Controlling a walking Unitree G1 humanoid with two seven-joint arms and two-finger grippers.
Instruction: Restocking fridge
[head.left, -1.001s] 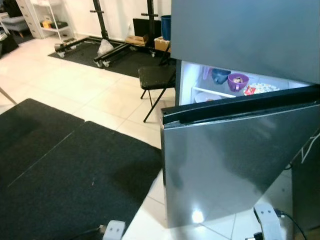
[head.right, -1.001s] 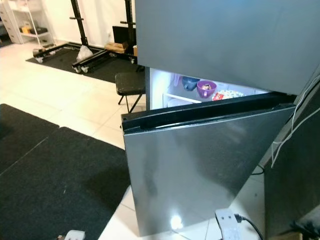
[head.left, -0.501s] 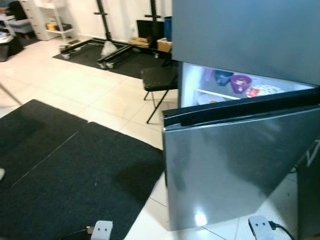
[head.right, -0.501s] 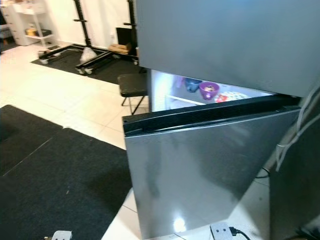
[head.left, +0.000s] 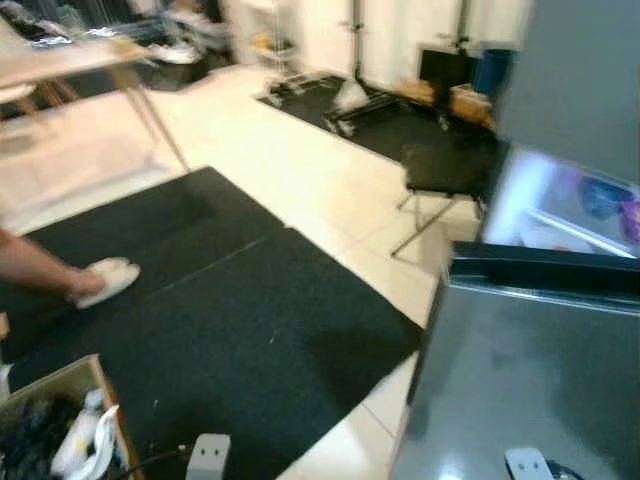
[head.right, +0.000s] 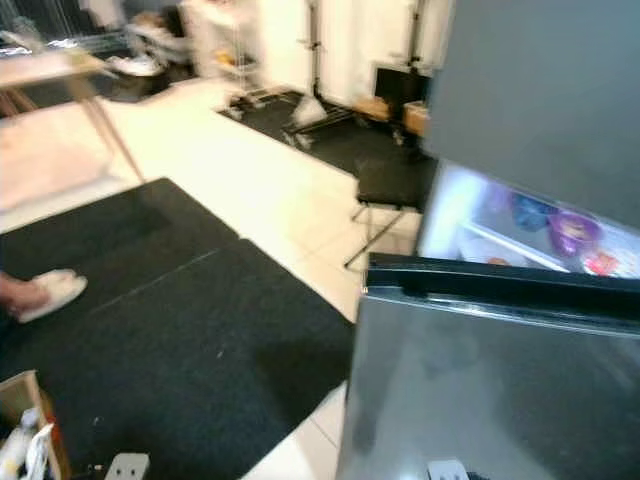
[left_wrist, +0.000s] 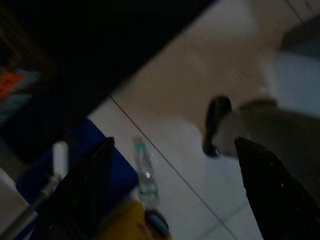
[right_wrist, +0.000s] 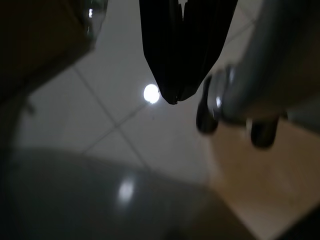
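The steel fridge (head.right: 520, 130) stands at the right with its lower door (head.right: 490, 390) swung open. Its lit inside holds a blue bowl (head.right: 529, 211) and a purple bowl (head.right: 573, 230) on a shelf. A cardboard box (head.left: 62, 385) with white bags and other goods sits on the floor at the lower left. My left gripper (left_wrist: 173, 143) hangs open over the tiles, above a small clear bottle (left_wrist: 144, 172) lying beside something blue and yellow. My right gripper (right_wrist: 173, 97) hangs shut over the tiled floor. The head views are blurred.
A person's lower leg and white shoe (head.left: 105, 280) rest on the black mat (head.left: 230, 320) at the left. A wooden table (head.left: 80, 60) stands far left. A black folding chair (head.left: 445, 170) is beside the fridge. White parts of my own arms show at the bottom.
The camera has swung to the left, so the fridge now lies at the picture's right. The cardboard box, the person's foot and the wooden table have come into view.
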